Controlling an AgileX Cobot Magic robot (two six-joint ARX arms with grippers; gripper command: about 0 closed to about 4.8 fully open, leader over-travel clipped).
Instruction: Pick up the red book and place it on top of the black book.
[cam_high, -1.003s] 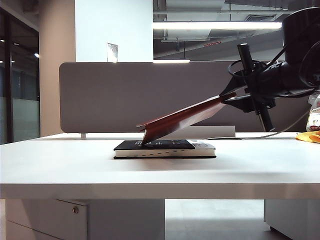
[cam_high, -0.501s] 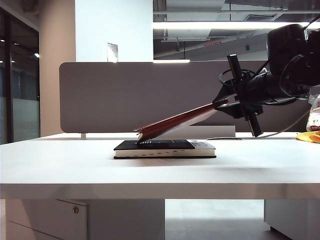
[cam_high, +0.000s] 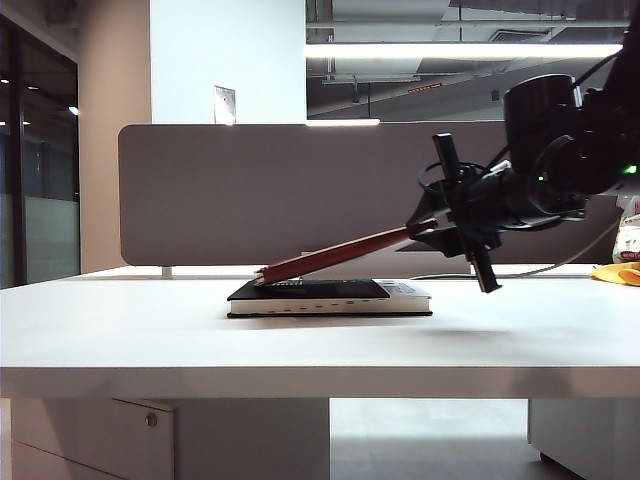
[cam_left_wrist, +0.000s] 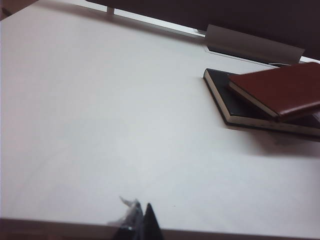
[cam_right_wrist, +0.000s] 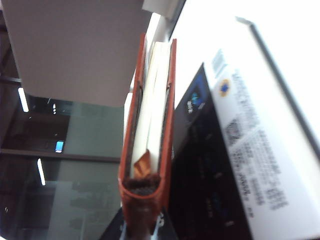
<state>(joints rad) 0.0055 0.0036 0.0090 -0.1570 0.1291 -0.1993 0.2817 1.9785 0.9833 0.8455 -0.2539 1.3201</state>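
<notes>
The red book (cam_high: 340, 254) slants over the black book (cam_high: 330, 298), which lies flat on the white table (cam_high: 150, 330). The red book's low left corner rests on the black cover and its right end is raised. My right gripper (cam_high: 432, 228) is shut on that raised end. In the right wrist view the red book (cam_right_wrist: 150, 125) runs away from the right gripper (cam_right_wrist: 142, 227), next to the black book (cam_right_wrist: 215, 190). My left gripper (cam_left_wrist: 141, 212) is shut and empty, hovering far from the black book (cam_left_wrist: 222, 90) and the red book (cam_left_wrist: 280, 90).
A grey partition panel (cam_high: 300, 190) stands along the table's far edge, with a grey cable box (cam_left_wrist: 255, 45) at its foot. A yellow object (cam_high: 620, 272) and a bottle (cam_high: 628, 235) sit at the far right behind my right arm.
My right gripper has come down and leftward with the red book. The book's tilt has flattened and its low corner has slid left along the black cover. The left gripper has not moved.
</notes>
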